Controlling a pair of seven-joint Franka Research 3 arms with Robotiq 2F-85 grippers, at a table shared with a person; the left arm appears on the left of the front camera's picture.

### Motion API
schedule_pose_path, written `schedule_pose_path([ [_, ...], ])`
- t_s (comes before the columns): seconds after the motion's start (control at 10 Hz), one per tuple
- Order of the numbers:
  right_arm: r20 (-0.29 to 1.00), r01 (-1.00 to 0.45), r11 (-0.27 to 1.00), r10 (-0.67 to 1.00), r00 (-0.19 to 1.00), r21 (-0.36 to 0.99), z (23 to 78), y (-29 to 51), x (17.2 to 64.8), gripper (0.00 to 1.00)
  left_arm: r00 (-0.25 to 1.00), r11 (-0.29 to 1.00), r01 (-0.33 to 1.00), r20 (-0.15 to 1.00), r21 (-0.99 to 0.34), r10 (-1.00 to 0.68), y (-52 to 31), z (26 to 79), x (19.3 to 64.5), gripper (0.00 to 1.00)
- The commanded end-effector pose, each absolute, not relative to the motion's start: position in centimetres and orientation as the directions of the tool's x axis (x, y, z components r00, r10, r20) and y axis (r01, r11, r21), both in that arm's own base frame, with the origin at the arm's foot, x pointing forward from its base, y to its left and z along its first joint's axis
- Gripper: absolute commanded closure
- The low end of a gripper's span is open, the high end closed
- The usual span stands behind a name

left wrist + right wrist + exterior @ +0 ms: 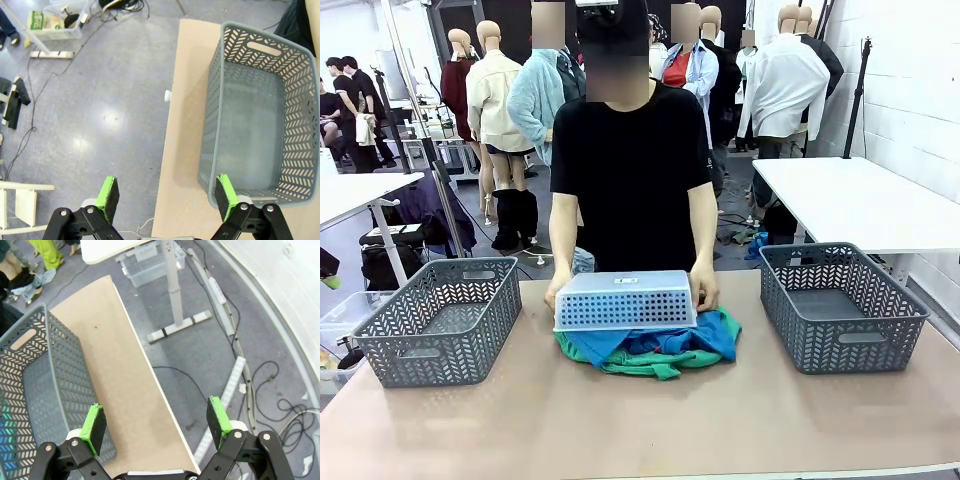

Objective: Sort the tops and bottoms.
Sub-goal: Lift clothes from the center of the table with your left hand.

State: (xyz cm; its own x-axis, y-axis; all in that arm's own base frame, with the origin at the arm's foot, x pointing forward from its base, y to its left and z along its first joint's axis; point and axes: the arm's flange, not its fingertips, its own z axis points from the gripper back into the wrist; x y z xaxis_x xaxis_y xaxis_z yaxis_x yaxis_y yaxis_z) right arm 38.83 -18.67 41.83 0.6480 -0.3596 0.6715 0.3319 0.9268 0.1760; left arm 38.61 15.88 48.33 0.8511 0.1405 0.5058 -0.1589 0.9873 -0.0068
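Note:
The tops and bottoms lie in one heap at the middle of the table in the front view. Bright blue shirt cloth (718, 334) spreads to the right, and green shorts fabric (655, 366) sticks out at the front. A person holds an upturned pale perforated basket (625, 300) on top of the heap, one hand (705, 294) at each end. My left gripper (167, 197) hangs open over the table's left edge beside a grey basket (300, 100). My right gripper (157, 427) hangs open over the table's right edge, with nothing between its fingers.
One grey basket (450, 340) stands at the table's left end and another (840, 345) at its right end, also seen in the right wrist view (30, 365). Both are empty. White tables, cables and a plastic bin (52, 25) surround the table on the floor.

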Motion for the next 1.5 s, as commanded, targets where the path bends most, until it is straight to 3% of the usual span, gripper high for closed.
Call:
schedule_pose_path([
  [0.0, 0.674, 0.327, 0.930, -0.350, 0.651, 0.167, 42.06, -18.69, 38.72, 0.00, 0.847, 0.987, -0.158, 0.513, 0.001, 0.135, 15.95, 48.26, 38.32, 0.00],
  [1.4, 0.674, 0.327, 0.930, -0.350, 0.651, 0.167, 42.06, -18.69, 38.72, 0.00, 0.847, 0.987, -0.158, 0.513, 0.001, 0.135, 15.95, 48.26, 38.32, 0.00],
])
